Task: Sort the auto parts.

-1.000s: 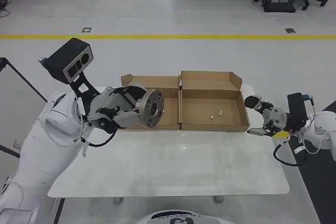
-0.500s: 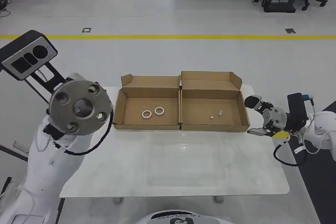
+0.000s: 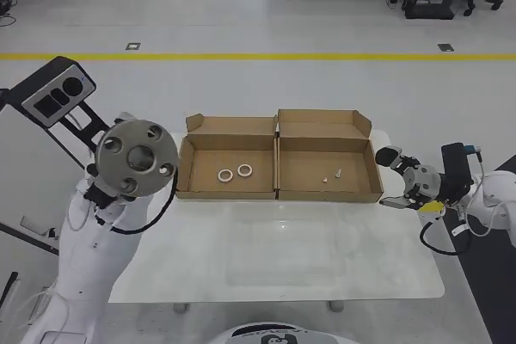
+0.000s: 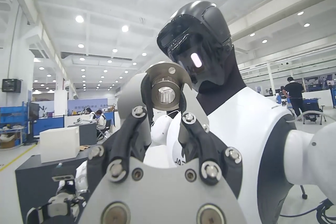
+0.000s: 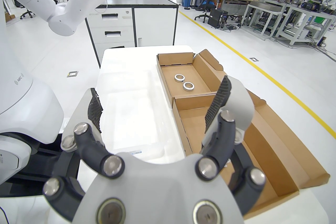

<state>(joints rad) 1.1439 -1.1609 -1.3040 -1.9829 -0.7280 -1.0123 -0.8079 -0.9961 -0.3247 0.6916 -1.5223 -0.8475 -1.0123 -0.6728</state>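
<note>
At the near left, off the left edge of the table (image 3: 275,258), a flanged metal hub (image 3: 139,157) is held raised by the left pincer (image 4: 164,97). Its fingers are closed on the hub's short sleeve, as seen in the left wrist view. From above, that pincer is hidden behind the round flange, whose face with its ring of holes is turned up to the camera. The hub is well apart from the boxes and lies beyond the outer wall of the left box (image 3: 228,129).

At the right edge of the table, the right pincer (image 5: 157,104) is held wide open with nothing between its fingers, just beside the outer wall of the right box (image 3: 322,129). In the right wrist view, part of that box's floor is covered by one ribbed finger (image 5: 219,101).

Both cardboard boxes are set side by side along the far edge of the table, touching, with their lids folded back. They are well apart from the near edge.

Two metal rings (image 3: 226,175) are seen lying flat in the left box, close together and near its middle. Two small pale parts (image 3: 336,172) lie in the right box; their kind cannot be told at this size.
</note>
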